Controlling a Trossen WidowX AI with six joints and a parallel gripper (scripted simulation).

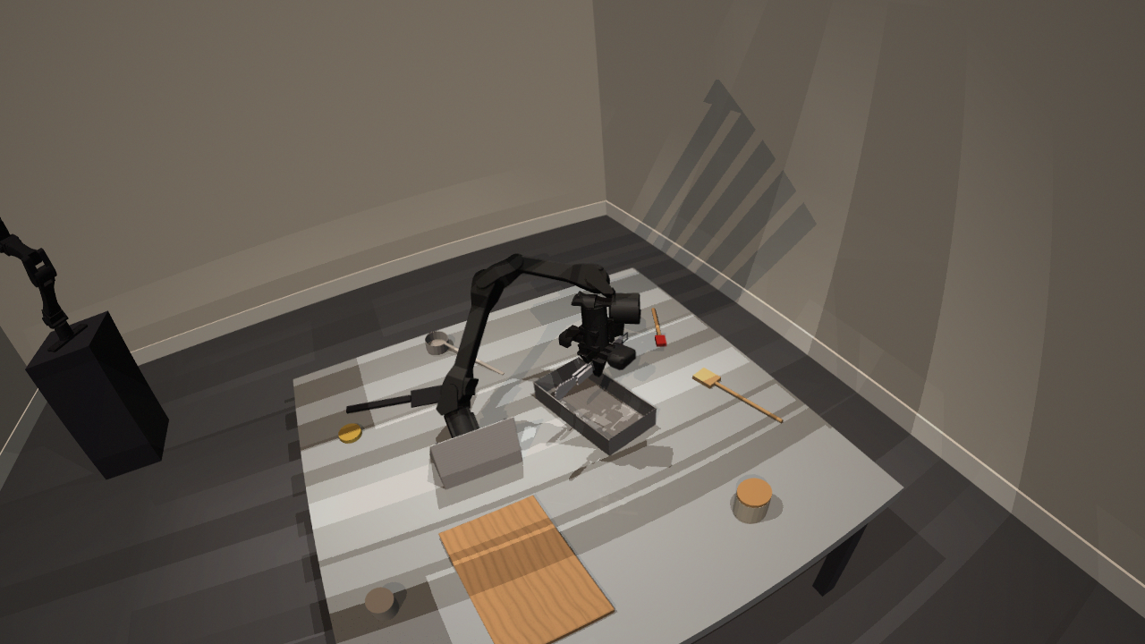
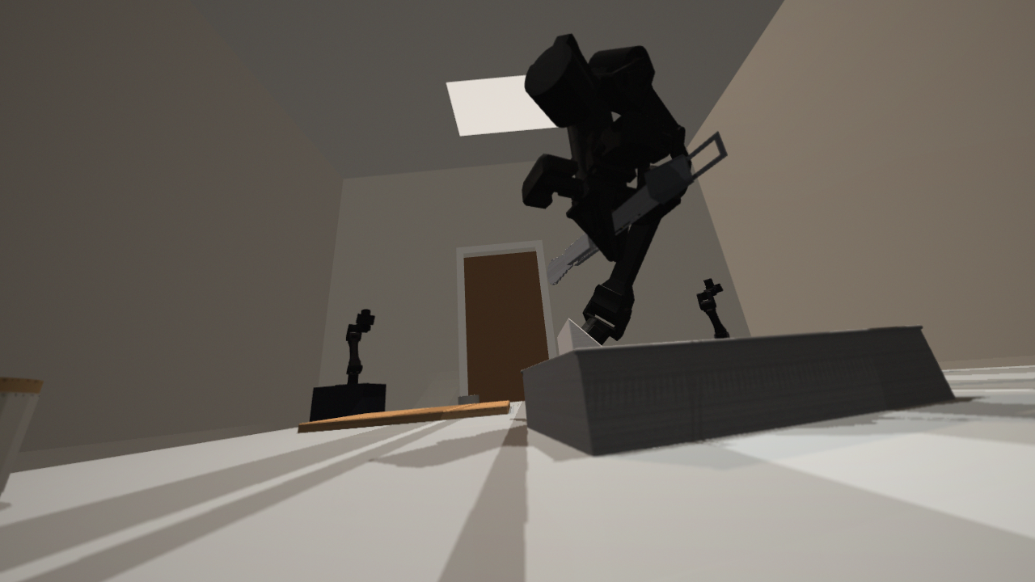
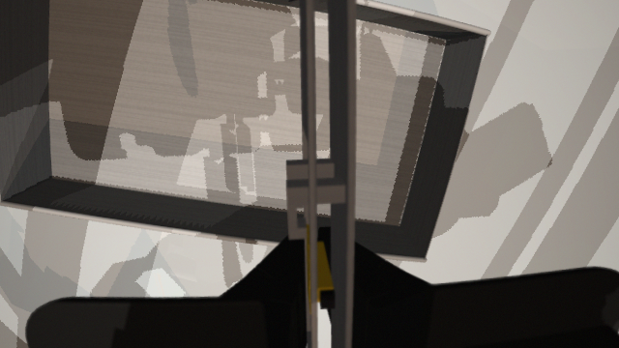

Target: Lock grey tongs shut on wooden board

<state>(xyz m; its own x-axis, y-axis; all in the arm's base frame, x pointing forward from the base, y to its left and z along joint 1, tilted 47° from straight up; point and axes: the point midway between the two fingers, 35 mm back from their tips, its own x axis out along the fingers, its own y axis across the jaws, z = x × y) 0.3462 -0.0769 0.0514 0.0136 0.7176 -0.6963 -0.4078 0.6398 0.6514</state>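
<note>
My gripper (image 1: 597,369) (image 2: 611,251) (image 3: 312,241) is shut on the grey tongs (image 1: 580,373) (image 2: 640,206) (image 3: 342,121) and holds them in the air above the roasting tin (image 1: 572,420) (image 2: 724,390) (image 3: 145,208). The tongs are tilted: the scalloped tips point down to the left in the exterior view, and the hinge end with its ring is up at the right. Their two arms stand close together with a narrow gap in the wrist view. Whether they are locked cannot be seen. The wooden board (image 1: 520,576) (image 2: 405,417) lies flat at the front with nothing on it.
A grey wedge-shaped block (image 1: 476,460) stands between the arm's base and the board. A lidded jar (image 1: 752,500) stands at the right, a small cylinder (image 1: 380,602) left of the board. A spatula (image 1: 706,377), a red-headed brush (image 1: 660,339) and a saucepan (image 1: 436,343) lie farther back.
</note>
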